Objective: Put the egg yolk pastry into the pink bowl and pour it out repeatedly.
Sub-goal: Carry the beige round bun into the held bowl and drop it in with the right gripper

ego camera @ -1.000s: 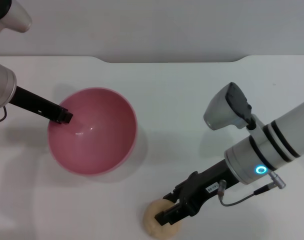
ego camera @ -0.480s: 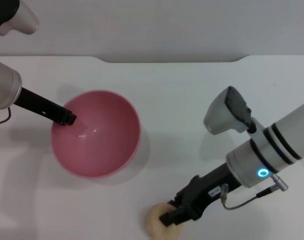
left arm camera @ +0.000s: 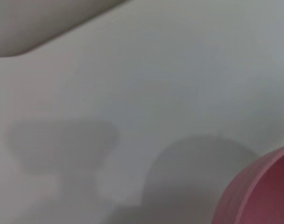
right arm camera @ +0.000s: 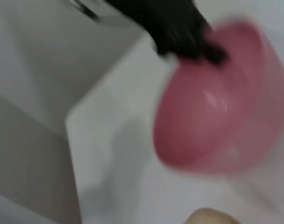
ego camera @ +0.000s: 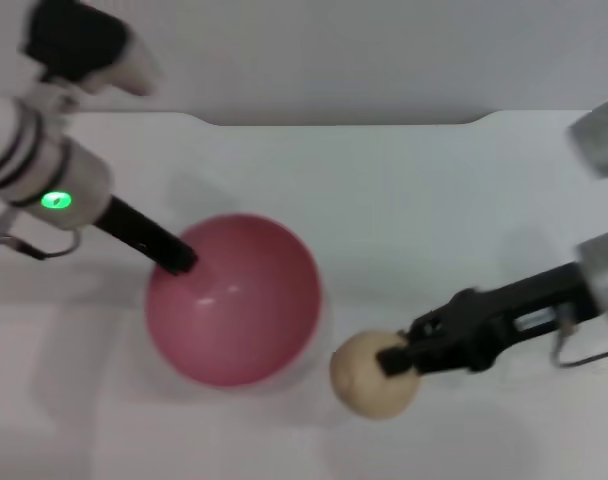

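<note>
I am seeing the right pincer gripping the pastry, holding it just right of the pink bowl, near me above the white counter. The left pincer is clamped on the bowl's far-left rim, and the bowl is sitting left of centre.

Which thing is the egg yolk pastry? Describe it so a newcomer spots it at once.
Start at the white table and find the big pink bowl, held at its rim by the left gripper. Just to its right, the right gripper grips the egg yolk pastry: small, round, pale tan, matte.
</note>
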Motion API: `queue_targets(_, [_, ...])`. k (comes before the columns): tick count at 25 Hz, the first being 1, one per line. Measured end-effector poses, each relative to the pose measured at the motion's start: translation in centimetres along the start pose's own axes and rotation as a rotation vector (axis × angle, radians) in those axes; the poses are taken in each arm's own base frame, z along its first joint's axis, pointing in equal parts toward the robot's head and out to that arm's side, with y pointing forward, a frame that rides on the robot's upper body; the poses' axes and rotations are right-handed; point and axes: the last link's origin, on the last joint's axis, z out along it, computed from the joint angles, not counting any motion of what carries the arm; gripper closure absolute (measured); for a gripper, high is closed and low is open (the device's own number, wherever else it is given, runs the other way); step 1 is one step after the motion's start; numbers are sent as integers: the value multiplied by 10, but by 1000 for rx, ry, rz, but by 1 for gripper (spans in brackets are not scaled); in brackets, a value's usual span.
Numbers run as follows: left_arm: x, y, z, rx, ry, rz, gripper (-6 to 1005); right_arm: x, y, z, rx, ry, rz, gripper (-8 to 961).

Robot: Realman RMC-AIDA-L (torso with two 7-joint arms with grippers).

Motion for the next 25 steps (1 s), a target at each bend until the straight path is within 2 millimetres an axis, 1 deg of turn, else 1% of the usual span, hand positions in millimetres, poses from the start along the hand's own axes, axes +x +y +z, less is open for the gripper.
queue_targets(3, [14,16,11,-10,-43,66,1001,-6,10,-26,-26,-72,-33,702])
queue_targets(5, [25,28,16,-7,-58,119,1001,-11,15,-37,-34,-104,-53,718])
queue_targets(7, [36,41,19,-2,-65,182,1001,-18,17,-43,-30,-131,-75,733])
queue_targets(9, [47,54,20,2,-71,243,1001,-23,17,-40,-22,-133,-90,746])
queue_targets(14, [64,75,21,-7,-52,333,1001,-29,8,-21,36,-51,-88,777])
queue_targets(17, [68,80,22,-9,-42,349,1001,-31,6,-13,55,-31,-95,800])
queue_targets(20, [68,79,22,-6,-40,350,1000,-33,6,-12,62,-28,-101,822])
queue_targets(25, [69,77,22,-2,-37,348,1001,-34,5,-16,73,-46,-101,635])
